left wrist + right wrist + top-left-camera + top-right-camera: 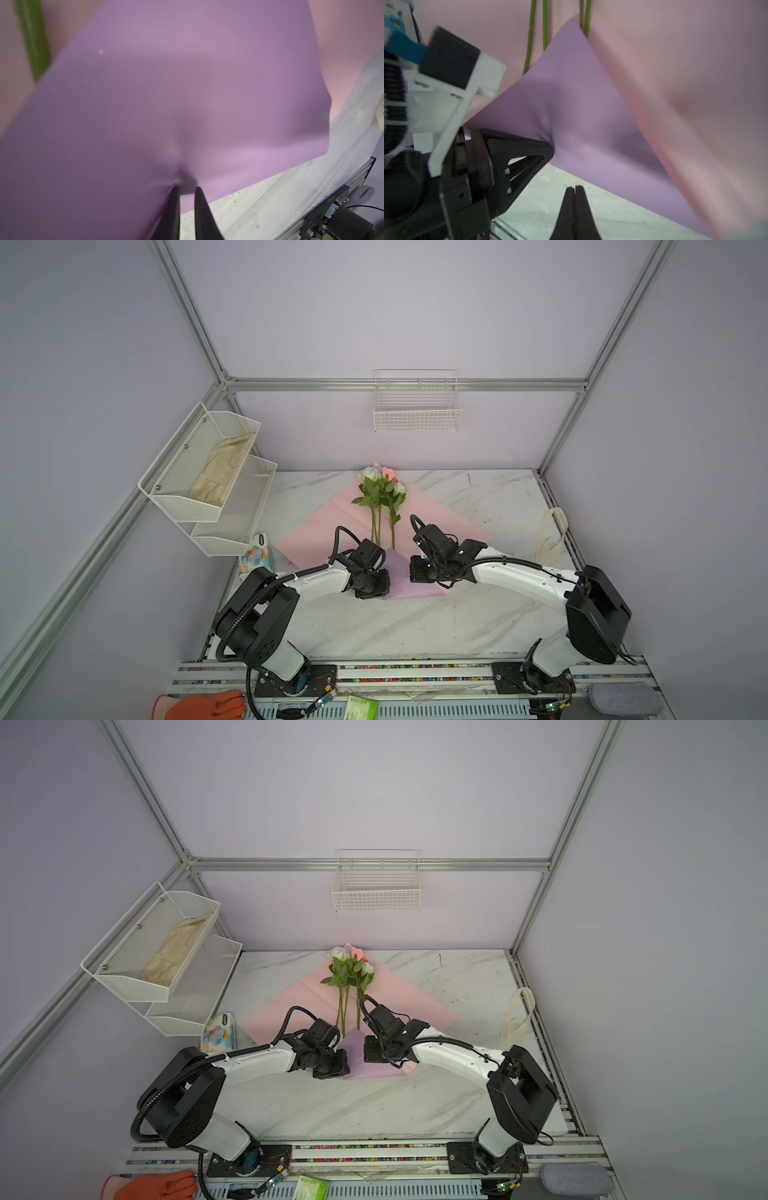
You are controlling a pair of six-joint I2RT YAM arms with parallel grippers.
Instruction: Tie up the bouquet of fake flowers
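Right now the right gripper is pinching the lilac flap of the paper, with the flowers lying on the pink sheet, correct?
No: the left gripper presses on the lilac flap, as the left wrist view shows; the right gripper is shut on nothing. The flowers do lie on the pink sheet.

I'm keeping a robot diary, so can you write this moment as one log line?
left tool: part open, pressing on paper's folded lilac corner | right tool: shut, empty | bouquet: lying on paper, untied

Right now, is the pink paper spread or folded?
Partly folded: the paper's near corner, lilac side up, covers the stem ends, pressed down by the left tool.
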